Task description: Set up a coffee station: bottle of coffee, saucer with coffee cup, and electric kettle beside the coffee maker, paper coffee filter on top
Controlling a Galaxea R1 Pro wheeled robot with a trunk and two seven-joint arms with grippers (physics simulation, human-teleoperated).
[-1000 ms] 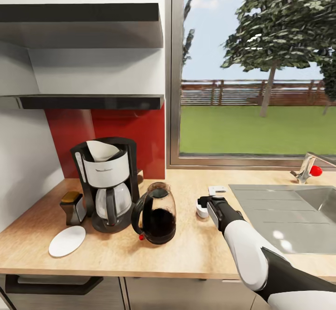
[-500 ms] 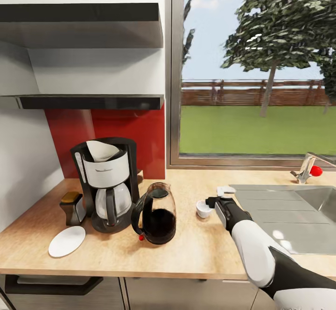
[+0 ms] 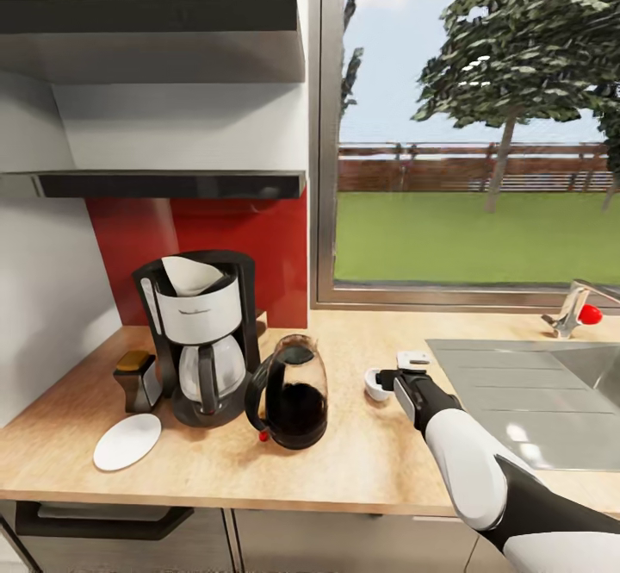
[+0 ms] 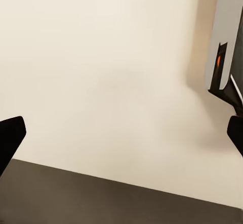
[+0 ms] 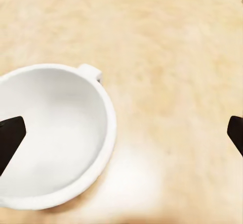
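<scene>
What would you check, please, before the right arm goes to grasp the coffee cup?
1. Right tool open: ok; in the right wrist view its fingers sit wide apart at both edges.
2. Coffee cup upright and empty: ok.
3. Cup centred between the fingers: not ok; it sits toward one finger.
4. Saucer free to receive the cup: ok; nothing lies on it.
5. Path to the saucer: not ok; the electric kettle and coffee maker stand between cup and saucer.
6. Left tool idle: ok; open, holding nothing.
</scene>
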